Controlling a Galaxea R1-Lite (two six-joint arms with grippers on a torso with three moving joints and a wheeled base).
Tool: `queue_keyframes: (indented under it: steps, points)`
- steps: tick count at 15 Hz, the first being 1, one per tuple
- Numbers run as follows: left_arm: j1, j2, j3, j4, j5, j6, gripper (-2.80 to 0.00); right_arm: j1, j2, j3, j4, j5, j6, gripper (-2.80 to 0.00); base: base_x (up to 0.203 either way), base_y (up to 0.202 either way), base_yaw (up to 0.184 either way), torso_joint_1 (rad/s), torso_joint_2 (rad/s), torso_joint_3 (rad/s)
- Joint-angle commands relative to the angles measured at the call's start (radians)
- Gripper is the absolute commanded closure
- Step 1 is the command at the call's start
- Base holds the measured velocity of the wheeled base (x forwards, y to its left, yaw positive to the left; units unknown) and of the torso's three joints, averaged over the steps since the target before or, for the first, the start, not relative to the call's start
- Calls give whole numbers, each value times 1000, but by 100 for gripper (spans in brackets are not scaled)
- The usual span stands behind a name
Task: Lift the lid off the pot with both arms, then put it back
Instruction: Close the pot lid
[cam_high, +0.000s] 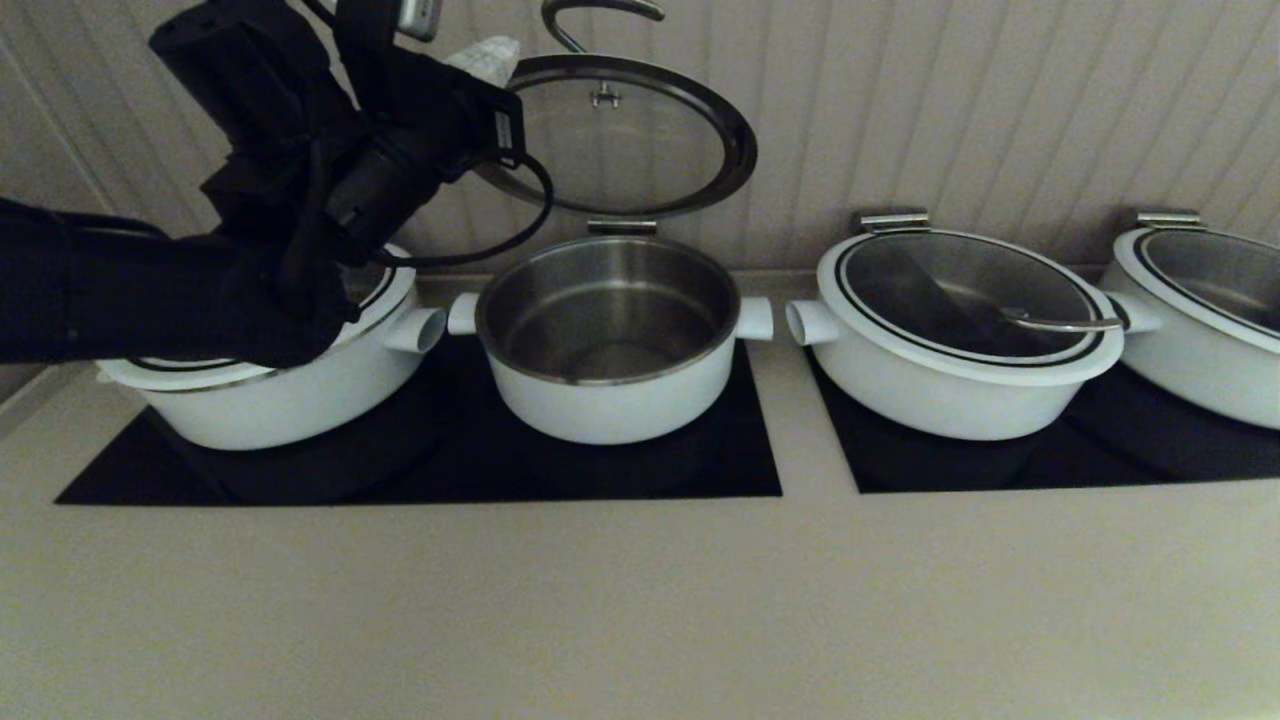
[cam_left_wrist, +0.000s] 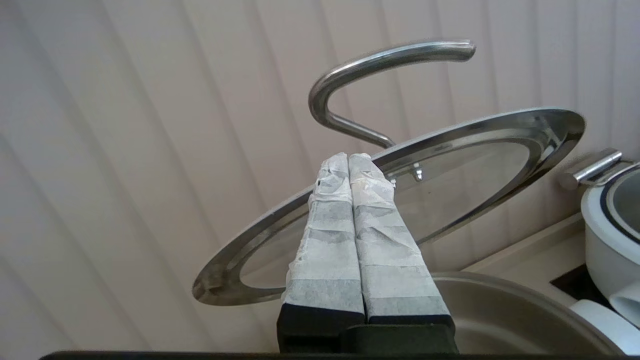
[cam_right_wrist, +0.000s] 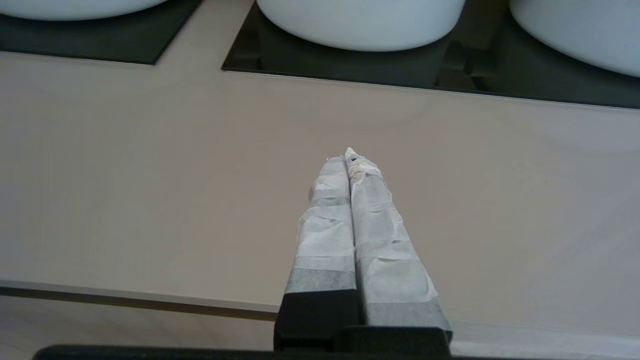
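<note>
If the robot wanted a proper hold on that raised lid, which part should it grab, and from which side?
Probably the steel loop handle. The lid stands tilted open above the pot, hinged at its rear, so the handle juts out on the wall-facing side, clear of the glass. Coming from the left suits best: the shut left gripper already sits under the lid's rim near it. The right gripper is shut, low over the counter.

Four pots stand in a row across the middle of the head view on the tabletop (cam_high: 640, 600). The pot (cam_high: 610, 340), second from left, is uncovered; the lid (cam_high: 640, 140) stands tilted up behind it, top centre. The left gripper (cam_high: 490, 55) sits at the lid's left edge, upper left.
</note>
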Motion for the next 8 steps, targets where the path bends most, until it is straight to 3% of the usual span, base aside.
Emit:
queue_keyframes:
  steps: [1, 4, 8]
  points:
    - [32, -31, -4, 24, -1, 3, 0, 0, 0, 0, 0, 0, -1, 0, 0, 0, 0, 0, 0, 0]
    - [75, -30, -67, 64, -6, 5, 0, 0, 0, 0, 0, 2, -1, 0, 0, 0, 0, 0, 0, 0]
    - [90, 8, -245, 191, -9, 5, 0, 0, 0, 0, 1, 0, -1, 0, 0, 0, 0, 0, 0, 0]
